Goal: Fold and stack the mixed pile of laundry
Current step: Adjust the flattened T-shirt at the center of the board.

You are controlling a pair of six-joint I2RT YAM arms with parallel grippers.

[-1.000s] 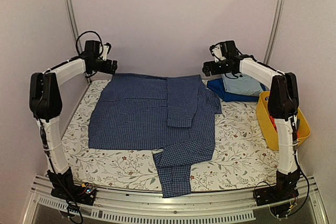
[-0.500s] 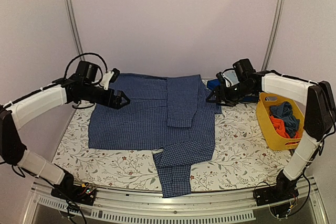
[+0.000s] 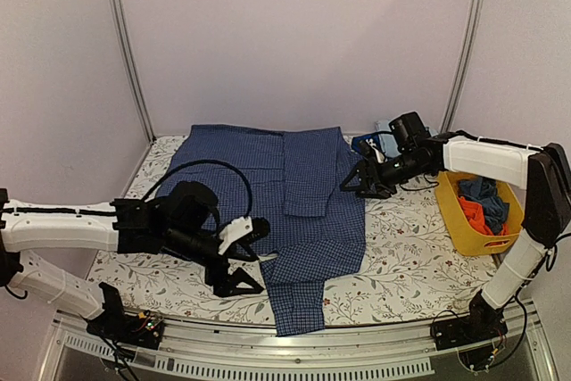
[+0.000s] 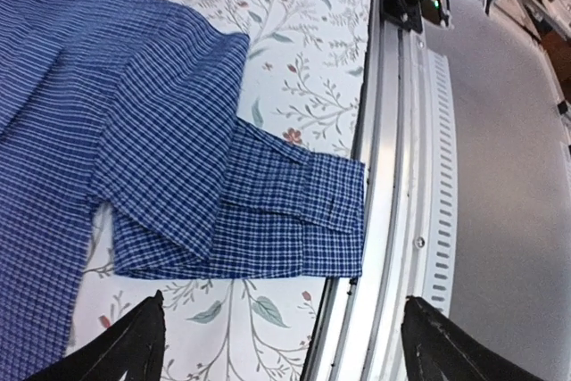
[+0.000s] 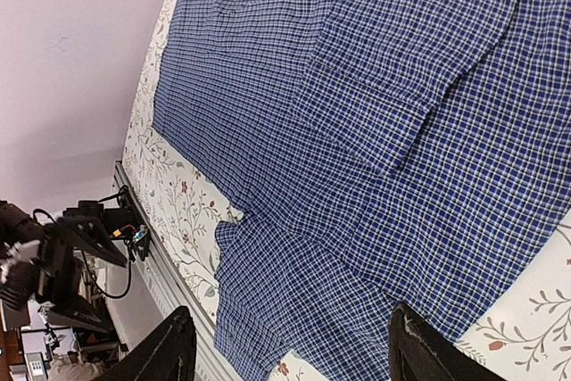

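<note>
Left jaws gaped wide, empty, beside the near sleeve of the blue check shirt [image 3: 303, 176]; right jaws stood open, empty, above its right-hand edge.

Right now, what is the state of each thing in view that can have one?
blue check shirt, spread flat, one sleeve folded inward, the other sticking out, body not yet folded.
left gripper, open, holding nothing, beside the lower sleeve.
right gripper, open, holding nothing, by the shirt's right edge.
yellow basket, upright, containing crumpled clothes.
</note>
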